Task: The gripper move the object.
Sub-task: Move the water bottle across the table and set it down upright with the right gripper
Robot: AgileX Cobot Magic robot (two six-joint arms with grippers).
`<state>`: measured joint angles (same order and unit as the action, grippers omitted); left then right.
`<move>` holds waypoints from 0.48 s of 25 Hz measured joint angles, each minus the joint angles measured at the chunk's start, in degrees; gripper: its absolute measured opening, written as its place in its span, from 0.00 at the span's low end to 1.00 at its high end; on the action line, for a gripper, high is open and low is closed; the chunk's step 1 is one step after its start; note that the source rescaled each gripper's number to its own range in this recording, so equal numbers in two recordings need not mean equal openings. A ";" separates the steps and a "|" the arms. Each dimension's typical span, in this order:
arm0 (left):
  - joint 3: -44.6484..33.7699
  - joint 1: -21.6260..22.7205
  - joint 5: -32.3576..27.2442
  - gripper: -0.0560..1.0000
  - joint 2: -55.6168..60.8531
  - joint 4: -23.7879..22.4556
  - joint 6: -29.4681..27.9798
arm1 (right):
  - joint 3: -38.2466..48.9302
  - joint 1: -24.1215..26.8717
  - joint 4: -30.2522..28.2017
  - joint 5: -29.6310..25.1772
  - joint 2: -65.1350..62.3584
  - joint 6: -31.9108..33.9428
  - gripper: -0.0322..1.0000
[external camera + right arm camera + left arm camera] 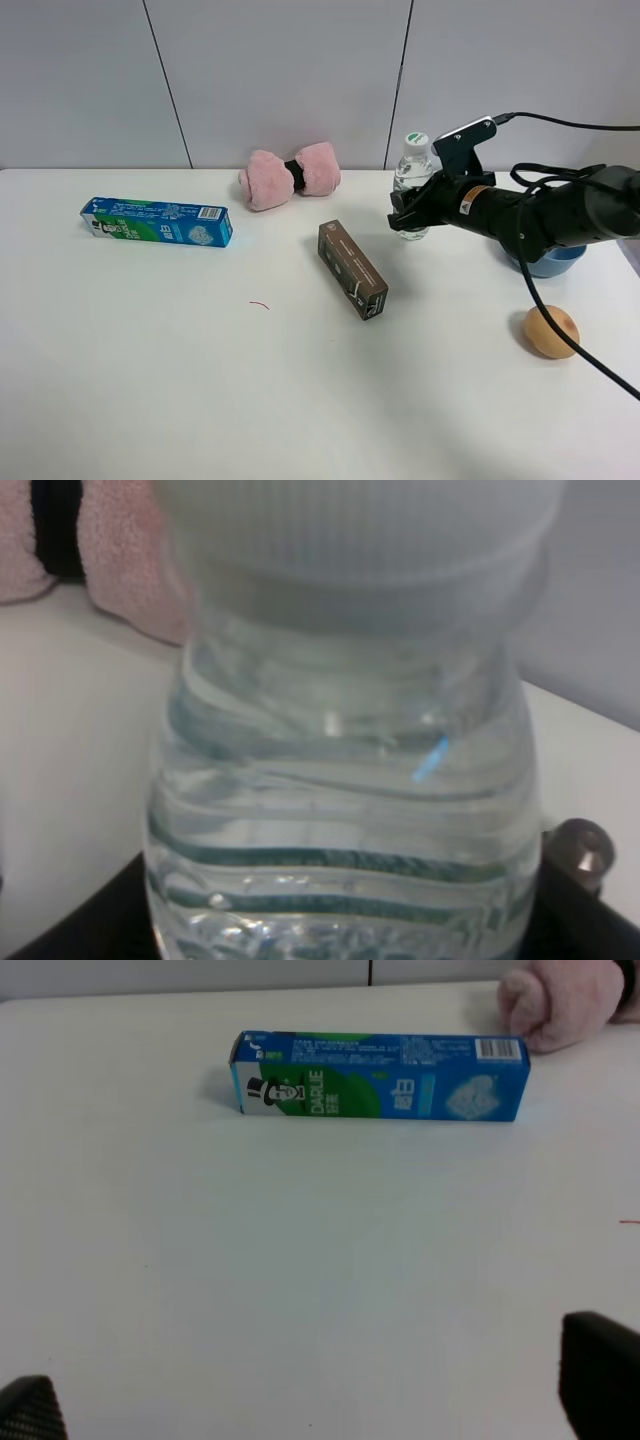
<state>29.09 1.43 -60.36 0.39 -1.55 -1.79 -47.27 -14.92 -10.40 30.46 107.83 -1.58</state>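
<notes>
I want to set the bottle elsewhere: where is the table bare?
Widest free patch: the front of the table, nearer than the toothpaste box and brown box, bare but for a red mark. Also between those boxes. Crowded right rear: water bottle, right gripper, blue bowl, orange ball.

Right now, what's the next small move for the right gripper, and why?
Probably a short, straight lift. The gripper looks closed around the bottle, which stands upright with its base apparently still on the table. Lifting first should avoid dragging or tipping it.
</notes>
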 joint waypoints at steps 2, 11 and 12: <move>0.00 0.00 0.00 1.00 0.00 0.00 0.00 | 0.00 0.00 -0.94 1.45 1.17 0.61 0.03; 0.00 0.00 0.00 1.00 0.00 0.00 0.00 | -0.05 0.00 -3.29 6.72 5.91 1.07 0.03; 0.00 0.00 0.00 1.00 0.00 0.00 0.00 | -0.05 0.00 -3.29 6.82 6.36 1.07 0.03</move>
<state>29.09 1.43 -60.36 0.39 -1.55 -1.79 -47.32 -14.92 -13.69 37.29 114.19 -0.51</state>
